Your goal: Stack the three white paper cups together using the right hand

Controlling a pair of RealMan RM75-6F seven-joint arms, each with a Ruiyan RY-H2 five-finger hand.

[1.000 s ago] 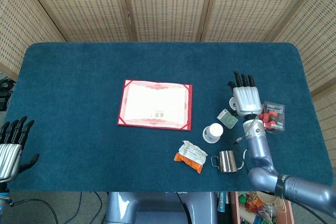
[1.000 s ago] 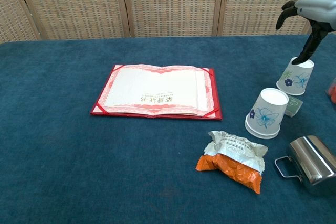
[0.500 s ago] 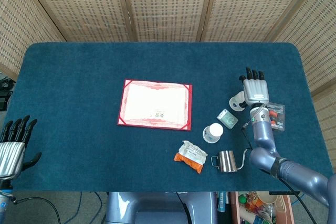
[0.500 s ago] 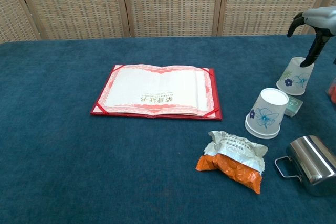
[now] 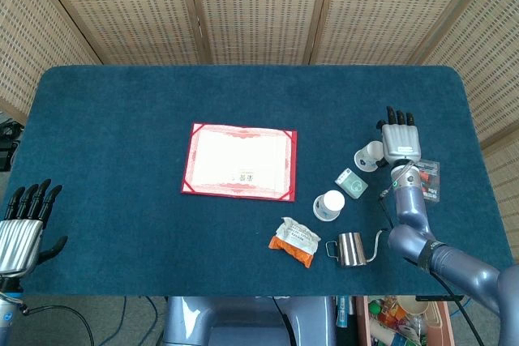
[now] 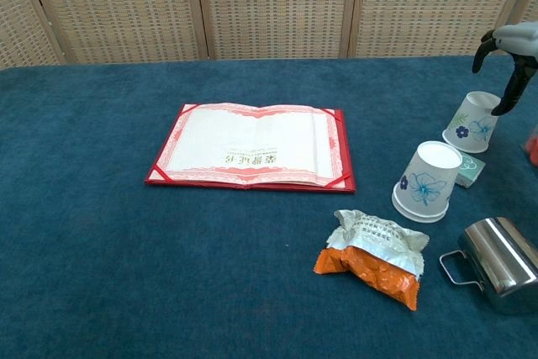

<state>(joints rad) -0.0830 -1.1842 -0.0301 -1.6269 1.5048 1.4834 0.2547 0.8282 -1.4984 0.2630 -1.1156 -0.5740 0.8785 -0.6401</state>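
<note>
The left hand (image 5: 20,228) rests open at the table's (image 5: 122,119) left edge, holding nothing. Two inverted paper cups show: the nearer cup (image 6: 427,181) stands beside a steel mug (image 6: 496,263); the farther cup (image 6: 472,122) stands just beside the open right hand (image 5: 401,143).

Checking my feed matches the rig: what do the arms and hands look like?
Right hand: silver-grey metal back, black fingers, on a glossy blue-grey right arm with a thin black cable beside the wrist. Left hand: same silver back, black fingers.
</note>
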